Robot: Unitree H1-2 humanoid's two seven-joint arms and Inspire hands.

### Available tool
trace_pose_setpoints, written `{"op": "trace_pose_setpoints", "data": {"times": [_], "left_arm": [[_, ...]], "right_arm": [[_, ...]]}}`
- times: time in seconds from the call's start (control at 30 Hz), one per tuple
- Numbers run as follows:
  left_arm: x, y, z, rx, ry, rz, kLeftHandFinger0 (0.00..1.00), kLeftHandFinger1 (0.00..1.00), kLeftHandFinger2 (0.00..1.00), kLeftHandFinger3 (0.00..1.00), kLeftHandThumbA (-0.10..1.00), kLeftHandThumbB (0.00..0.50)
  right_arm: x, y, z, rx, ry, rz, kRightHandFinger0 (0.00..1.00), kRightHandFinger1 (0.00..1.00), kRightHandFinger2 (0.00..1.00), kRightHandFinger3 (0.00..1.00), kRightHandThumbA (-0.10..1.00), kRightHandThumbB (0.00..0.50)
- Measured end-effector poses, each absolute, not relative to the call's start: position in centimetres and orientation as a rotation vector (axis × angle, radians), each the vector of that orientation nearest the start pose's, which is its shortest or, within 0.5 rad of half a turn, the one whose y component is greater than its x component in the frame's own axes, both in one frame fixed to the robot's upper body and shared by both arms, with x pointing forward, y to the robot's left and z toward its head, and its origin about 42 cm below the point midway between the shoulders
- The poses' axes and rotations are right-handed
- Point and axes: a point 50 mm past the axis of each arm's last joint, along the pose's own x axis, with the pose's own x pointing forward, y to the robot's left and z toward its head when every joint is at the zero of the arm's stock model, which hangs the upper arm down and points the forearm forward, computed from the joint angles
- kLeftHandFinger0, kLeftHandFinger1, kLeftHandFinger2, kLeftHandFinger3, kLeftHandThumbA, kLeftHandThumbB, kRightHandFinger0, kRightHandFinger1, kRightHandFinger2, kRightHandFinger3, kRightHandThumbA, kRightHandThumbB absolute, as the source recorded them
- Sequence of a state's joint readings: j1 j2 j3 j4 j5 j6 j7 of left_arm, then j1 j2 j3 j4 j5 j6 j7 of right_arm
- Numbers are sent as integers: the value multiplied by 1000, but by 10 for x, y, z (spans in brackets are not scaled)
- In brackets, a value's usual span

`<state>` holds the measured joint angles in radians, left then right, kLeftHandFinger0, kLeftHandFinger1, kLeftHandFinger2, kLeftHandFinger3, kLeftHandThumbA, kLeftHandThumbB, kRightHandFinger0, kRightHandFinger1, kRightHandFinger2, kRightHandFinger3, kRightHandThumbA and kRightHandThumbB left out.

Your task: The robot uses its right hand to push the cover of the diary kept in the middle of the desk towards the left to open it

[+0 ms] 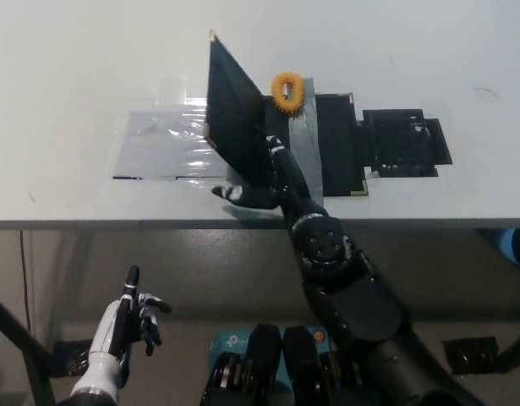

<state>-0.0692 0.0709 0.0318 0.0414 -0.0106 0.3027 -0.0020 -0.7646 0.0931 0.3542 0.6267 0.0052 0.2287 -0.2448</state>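
Observation:
The black diary point(336, 144) lies in the middle of the white desk point(82, 68). Its cover point(234, 114) stands raised past upright, leaning to the left, with its inner side facing me. My black right hand point(264, 182) reaches over the desk's front edge, fingers spread, pressed against the lower part of the raised cover. An orange ring point(287, 91) sits on a grey strip at the diary's top. My white left hand point(128, 326) rests below the desk at the lower left, fingers apart, holding nothing.
A shiny clear plastic sheet point(162, 144) is taped flat on the desk just left of the diary, under the leaning cover. A black flat piece point(407, 139) lies to the right of the diary. The desk's front edge runs across the middle of the view.

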Motion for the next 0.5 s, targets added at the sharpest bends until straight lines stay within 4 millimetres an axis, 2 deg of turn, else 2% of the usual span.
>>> {"op": "trace_pose_setpoints", "data": {"times": [0.03, 0.07, 0.1, 0.13, 0.17, 0.23, 0.27, 0.3, 0.37, 0.4, 0.47, 0.5], "left_arm": [[304, 239, 84, 56, 276, 24, 93, 131, 76, 262, 1000, 492], [305, 239, 84, 57, 275, 23, 93, 130, 75, 262, 1000, 498], [305, 239, 84, 58, 274, 22, 93, 127, 76, 264, 1000, 500], [305, 239, 85, 60, 274, 21, 93, 127, 75, 263, 1000, 500], [306, 239, 85, 61, 272, 20, 93, 119, 63, 260, 1000, 500], [307, 239, 86, 63, 268, 17, 105, 128, 67, 271, 1000, 500], [309, 238, 88, 64, 265, 15, 120, 127, 62, 280, 1000, 500], [309, 238, 88, 66, 263, 13, 135, 142, 70, 291, 1000, 500], [311, 238, 89, 70, 260, 8, 145, 151, 73, 300, 1000, 500], [311, 237, 89, 73, 260, 5, 154, 157, 78, 310, 1000, 488], [313, 237, 90, 78, 257, -2, 154, 160, 75, 303, 1000, 488], [314, 236, 91, 81, 255, -6, 153, 159, 75, 302, 1000, 489]], "right_arm": [[469, -36, 191, -319, 45, 248, 450, 597, 688, 1000, 1000, 190], [470, -41, 189, -366, 35, 249, 709, 872, 916, 1000, 1000, 204], [470, -45, 188, -406, 26, 252, 834, 969, 1000, 1000, 1000, 209], [471, -50, 187, -458, 10, 257, 834, 969, 1000, 1000, 1000, 210], [472, -53, 186, -502, -6, 264, 885, 976, 1000, 1000, 1000, 324], [473, -55, 187, -591, -33, 287, 885, 987, 1000, 1000, 1000, 354], [473, -56, 187, -644, -51, 301, 952, 1000, 1000, 1000, 1000, 376], [473, -56, 187, -688, -65, 313, 891, 1000, 1000, 1000, 1000, 393], [473, -57, 186, -784, -93, 341, 878, 1000, 1000, 1000, 1000, 404], [473, -57, 186, -829, -107, 354, 919, 1000, 1000, 1000, 1000, 425], [473, -56, 186, -914, -134, 386, 894, 1000, 1000, 1000, 1000, 412], [472, -55, 186, -953, -148, 398, 986, 1000, 1000, 1000, 1000, 399]]}}
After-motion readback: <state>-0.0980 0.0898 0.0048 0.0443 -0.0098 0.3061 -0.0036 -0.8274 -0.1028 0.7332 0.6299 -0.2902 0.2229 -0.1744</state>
